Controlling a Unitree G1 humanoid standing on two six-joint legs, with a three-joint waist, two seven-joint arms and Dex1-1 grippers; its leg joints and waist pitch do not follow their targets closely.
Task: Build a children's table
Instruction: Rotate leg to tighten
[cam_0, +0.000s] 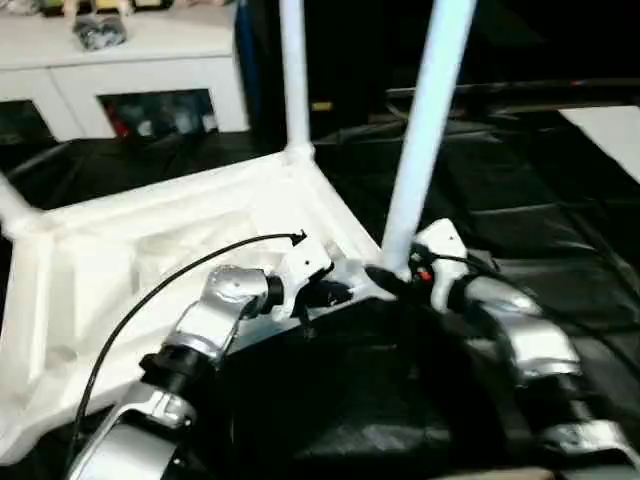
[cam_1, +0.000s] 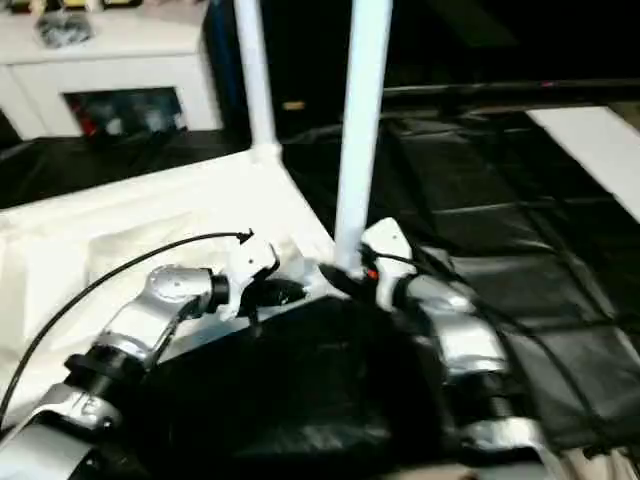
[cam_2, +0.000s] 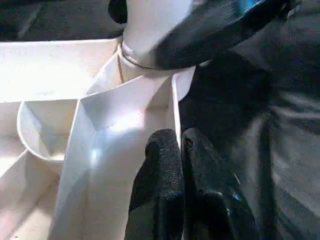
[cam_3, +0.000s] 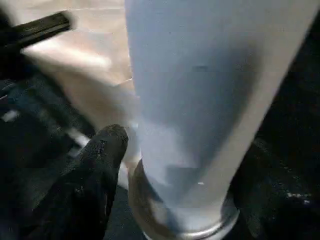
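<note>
The tabletop (cam_0: 150, 260) lies upside down on the black-covered floor (cam_0: 560, 240), ribbed underside up, filling the left and middle of the scene. A leg (cam_0: 293, 75) already stands upright in its far corner socket, and the butt of another leg (cam_0: 12, 205) shows at the far left corner.

The left gripper (cam_2: 182, 155) reaches in from the near left, forearm angled up and to the right, its two fingers closed on the thin rim of the tabletop just left of the near right corner socket (cam_2: 145, 75). It looks placed to steady the tabletop rather than to carry anything.

At that socket stands the leg in hand (cam_0: 425, 130), long axis close to vertical and leaning a little to the right at the top, its lower end sitting in the socket. The right gripper (cam_0: 400, 278) comes in from the near right, wrist bent inward, and is clamped around the very base of this leg, one finger (cam_3: 92, 175) on each side of the tube. The right arm is the working one; what matters is lining the leg straight over the socket and pressing it down until it seats.
</note>
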